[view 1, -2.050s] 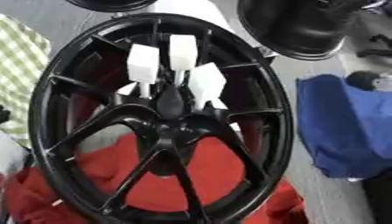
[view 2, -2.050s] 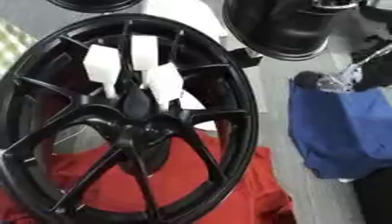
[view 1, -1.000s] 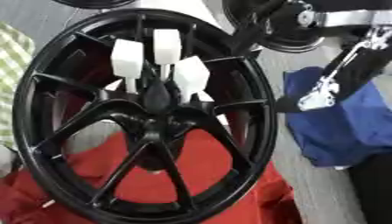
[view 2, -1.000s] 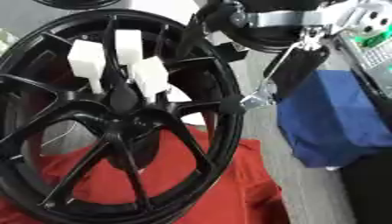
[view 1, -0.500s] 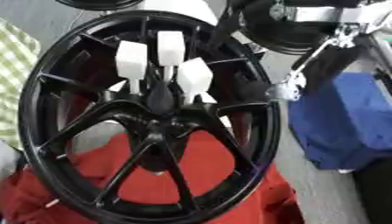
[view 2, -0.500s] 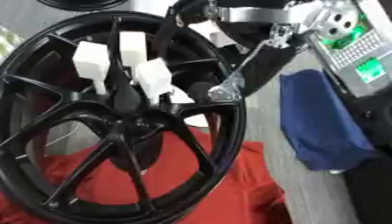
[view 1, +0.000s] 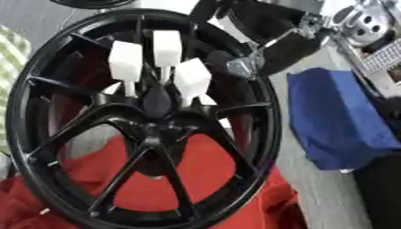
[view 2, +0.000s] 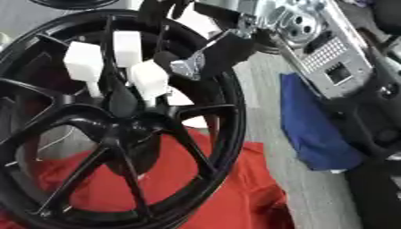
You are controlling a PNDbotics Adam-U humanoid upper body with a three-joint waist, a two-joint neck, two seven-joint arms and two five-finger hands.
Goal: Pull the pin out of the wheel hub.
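Moved: over the last two seconds the right arm has come in from the upper right, and the right hand (view 1: 258,58) has travelled leftward until it now sits over the wheel's upper right rim, near the pins.
Striped cloth (view 1: 9,67): green-and-white, at the far left edge, behind the wheel.
Red cloth (view 1: 235,197): spread under the lower part of the wheel, bunched at bottom left.
Wheel (view 1: 266,134): black, multi-spoke, filling the left and centre of both views, tilted toward the camera.
Wheel hub (view 1: 156,127): dark centre where the spokes meet.
Pins (view 1: 190,77): three white blocks on thin white stems, standing in a cluster just above the hub, all still seated.
Right hand: dark fingers with a silver part, at the rim just right of the rightmost pin; whether the fingers are spread or curled I cannot tell.
Worktop (view 1: 313,188): grey, bare strip right of the wheel.
Blue cloth (view 1: 337,120): folded on the worktop at the right, apart from the wheel.
Left hand: out of sight.
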